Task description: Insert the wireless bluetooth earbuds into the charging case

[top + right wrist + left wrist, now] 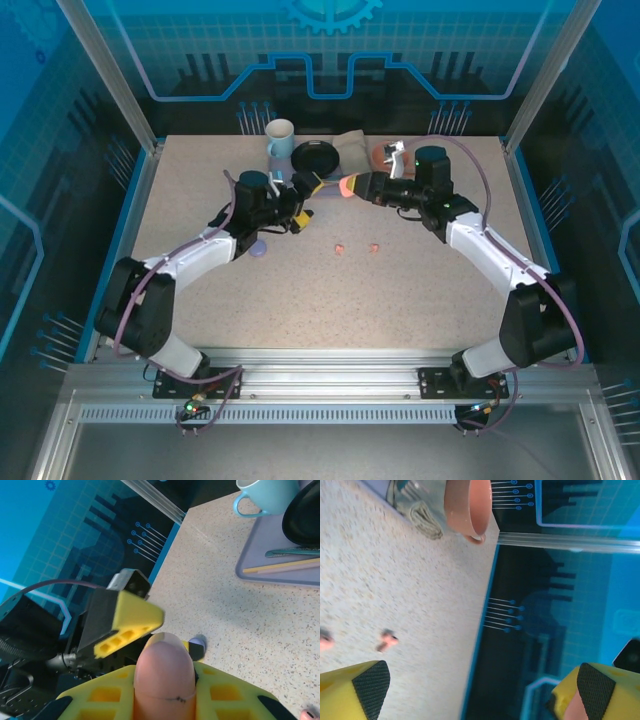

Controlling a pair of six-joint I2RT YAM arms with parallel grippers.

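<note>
Two pink earbuds (340, 247) loose — right gripper (352, 186) clamps pink case (164, 675), left gripper (480, 690) agape; lilac case (258, 248) half-hidden.

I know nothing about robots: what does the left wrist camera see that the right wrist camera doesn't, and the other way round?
Left wrist view adds two salmon-pink earbuds lying on the table, a salmon-coloured cup and a grey cloth. Right wrist view shows more of the right gripper shut on a pink charging case, and adds a light blue mug, a black dish and a lilac mat. Both take in the table, the blue wall and the open left gripper; a pink speck at the right wrist view's corner may be an earbud too.
</note>
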